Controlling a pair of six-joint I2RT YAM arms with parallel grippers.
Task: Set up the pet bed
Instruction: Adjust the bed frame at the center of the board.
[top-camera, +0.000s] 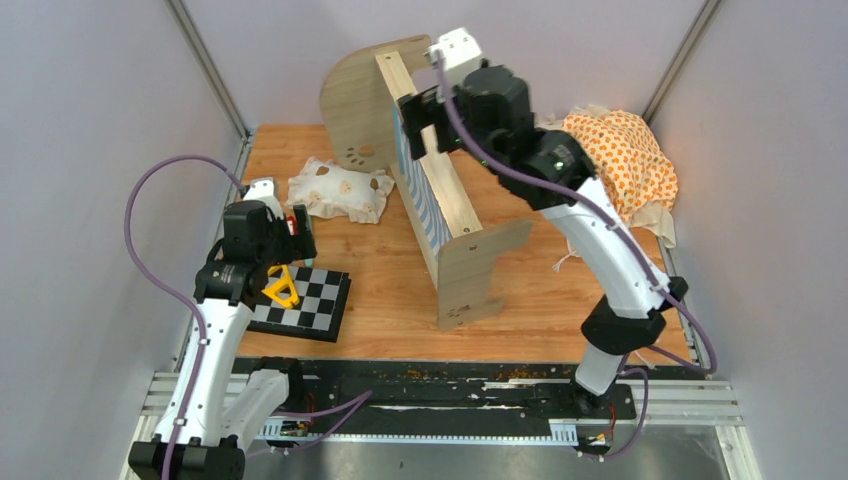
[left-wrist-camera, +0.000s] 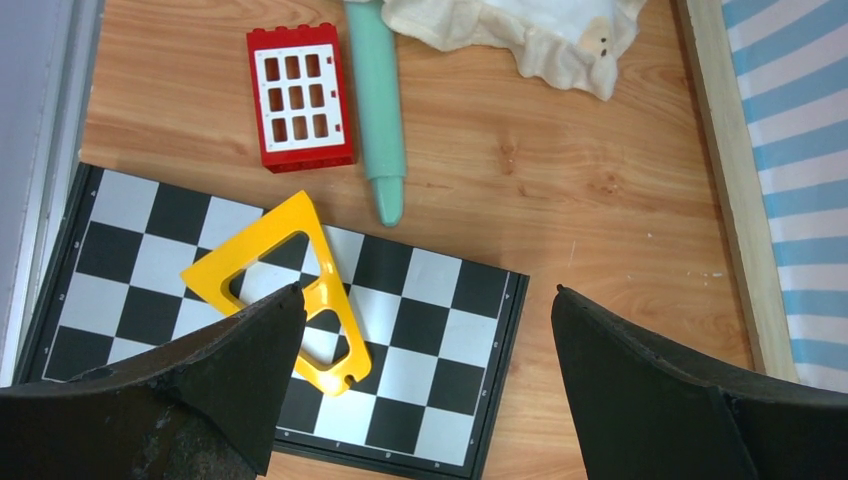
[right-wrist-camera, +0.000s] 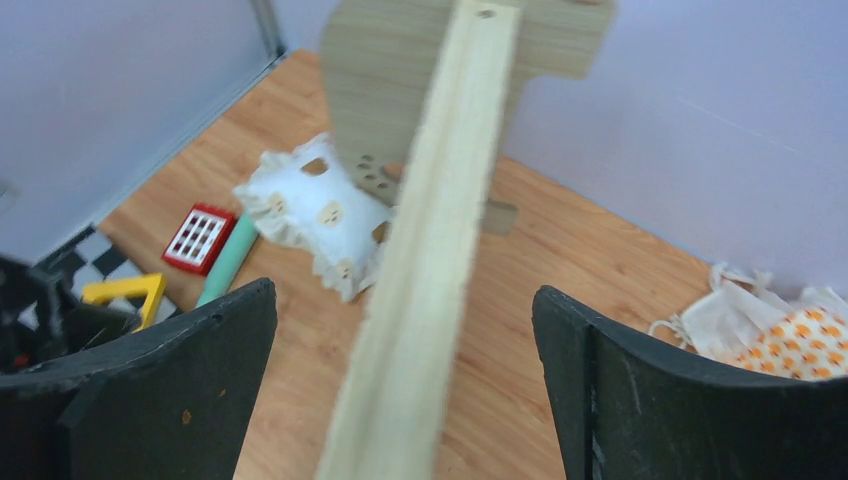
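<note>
You see the pet bed (top-camera: 455, 215) tipped on its side mid-table, striped base facing the white pillow (top-camera: 340, 190). Your right gripper (right-wrist-camera: 402, 292) is spread wide astride the bed's top rail (right-wrist-camera: 440, 180), with a gap on each side. Your left gripper (left-wrist-camera: 428, 295), also wide and holding nothing, hovers over the checkerboard (left-wrist-camera: 140, 260) and yellow triangle (left-wrist-camera: 250, 260).

One each: pet bed (top-camera: 455, 200), pillow (top-camera: 340, 190), cushion (top-camera: 625, 160), checkerboard (top-camera: 315, 305), yellow triangle (left-wrist-camera: 240, 248), red brick (left-wrist-camera: 300, 95), green rod (left-wrist-camera: 378, 110)

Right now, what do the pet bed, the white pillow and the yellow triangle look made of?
Pet bed: pale wood or wood-look board, matte, visible grain. White pillow: soft cloth, wrinkled with a frilled edge. Yellow triangle: probably plastic, smooth with an even colour.
</note>
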